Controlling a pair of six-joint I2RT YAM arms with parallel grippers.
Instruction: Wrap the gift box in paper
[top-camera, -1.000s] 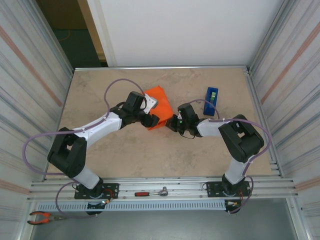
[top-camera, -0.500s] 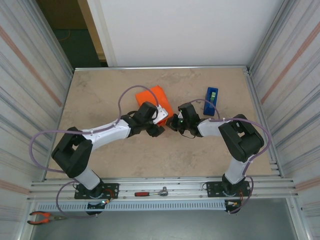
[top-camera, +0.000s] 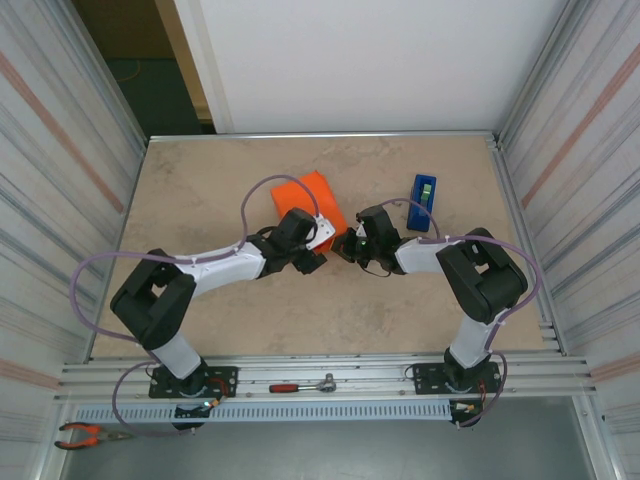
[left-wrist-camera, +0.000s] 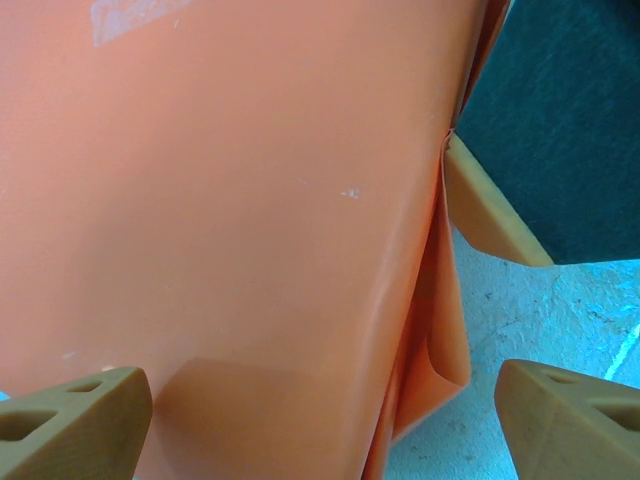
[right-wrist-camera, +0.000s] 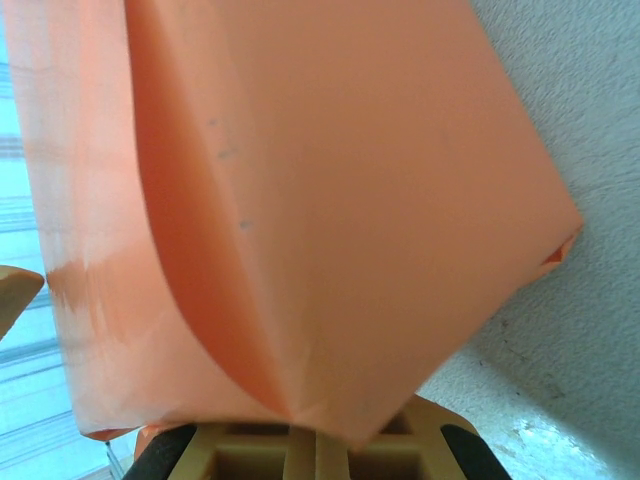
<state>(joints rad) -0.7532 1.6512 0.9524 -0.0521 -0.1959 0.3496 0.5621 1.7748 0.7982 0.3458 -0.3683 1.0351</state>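
At the top view's centre, the small flat gift box (top-camera: 305, 195) skinned in thin bright orange paper (right-wrist-camera: 330, 200) lies on the beige table (top-camera: 200, 180), the left end effector (left-wrist-camera: 320, 390) spread wide before it, the right end effector (right-wrist-camera: 315, 448) pinched tight on a paper fold.

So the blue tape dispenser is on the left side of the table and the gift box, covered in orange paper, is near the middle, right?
Not quite: the blue tape dispenser is on the right side of the table, as the top external view shows. The gift box, covered in orange paper, is near the middle.
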